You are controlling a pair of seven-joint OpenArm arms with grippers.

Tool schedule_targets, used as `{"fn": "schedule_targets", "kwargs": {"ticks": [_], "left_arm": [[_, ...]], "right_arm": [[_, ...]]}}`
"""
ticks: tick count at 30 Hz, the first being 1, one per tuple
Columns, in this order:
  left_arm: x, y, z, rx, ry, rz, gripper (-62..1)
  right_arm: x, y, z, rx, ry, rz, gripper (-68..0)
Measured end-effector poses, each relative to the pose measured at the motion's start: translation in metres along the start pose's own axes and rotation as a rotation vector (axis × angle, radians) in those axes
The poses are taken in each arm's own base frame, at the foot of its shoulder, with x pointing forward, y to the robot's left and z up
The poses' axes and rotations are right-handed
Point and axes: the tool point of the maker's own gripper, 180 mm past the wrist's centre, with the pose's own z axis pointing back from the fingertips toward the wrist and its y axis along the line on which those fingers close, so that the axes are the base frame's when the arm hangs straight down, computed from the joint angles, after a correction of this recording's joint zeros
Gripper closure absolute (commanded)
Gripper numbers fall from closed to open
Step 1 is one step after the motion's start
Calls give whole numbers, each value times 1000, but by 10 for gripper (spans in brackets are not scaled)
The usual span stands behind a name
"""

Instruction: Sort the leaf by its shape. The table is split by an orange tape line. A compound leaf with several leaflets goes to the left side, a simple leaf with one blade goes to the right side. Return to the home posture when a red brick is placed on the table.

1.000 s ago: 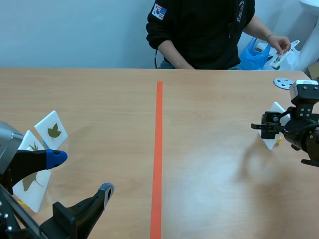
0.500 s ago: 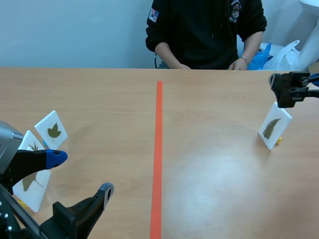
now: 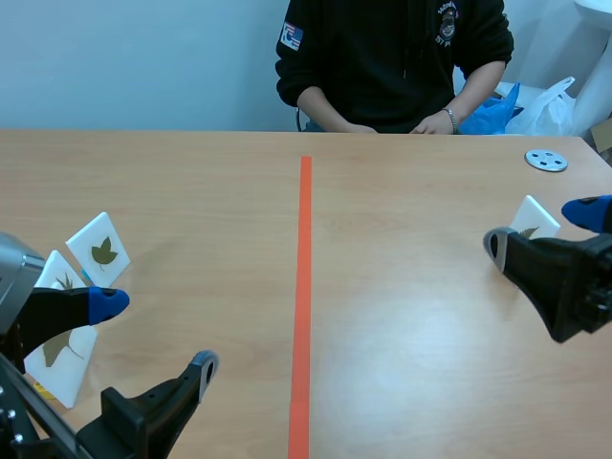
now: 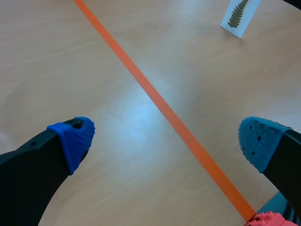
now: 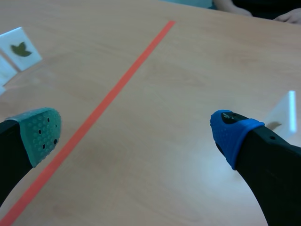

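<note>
1. The right arm has come down from above the far right corner to the surface's right edge. Its jaws are spread wide and empty, with the blue pad [image 5: 233,132] and the green pad [image 5: 40,134] well apart.
2. The left jaws, at the near left corner, are likewise released and hold nothing.
3. The fern card [image 3: 532,212] stands near the right edge, just beyond the right jaws and right of the tape line [image 3: 303,287]. Its white face shows a feathery frond with many leaflets.

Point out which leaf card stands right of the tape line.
The fern card, alone by the right gripper; the other leaf cards stand on the left.
</note>
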Motion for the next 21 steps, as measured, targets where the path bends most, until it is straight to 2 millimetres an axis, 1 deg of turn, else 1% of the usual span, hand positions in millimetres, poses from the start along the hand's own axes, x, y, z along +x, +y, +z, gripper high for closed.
{"fn": "schedule_targets", "kwargs": {"ticks": [3,10,13,21], "left_arm": [[0,0,0,0,0,0,-623],[0,0,0,0,0,0,-623],[1,0,0,0,-3,7,-623],[0,0,0,0,-2,7,-623]], "right_arm": [[-4,18,6,20,9,-25,-679],[-31,37,18,4,54,-120,-679],[-35,38,19,-4,66,-115,-679],[-34,38,18,-6,59,-115,-679]]}}
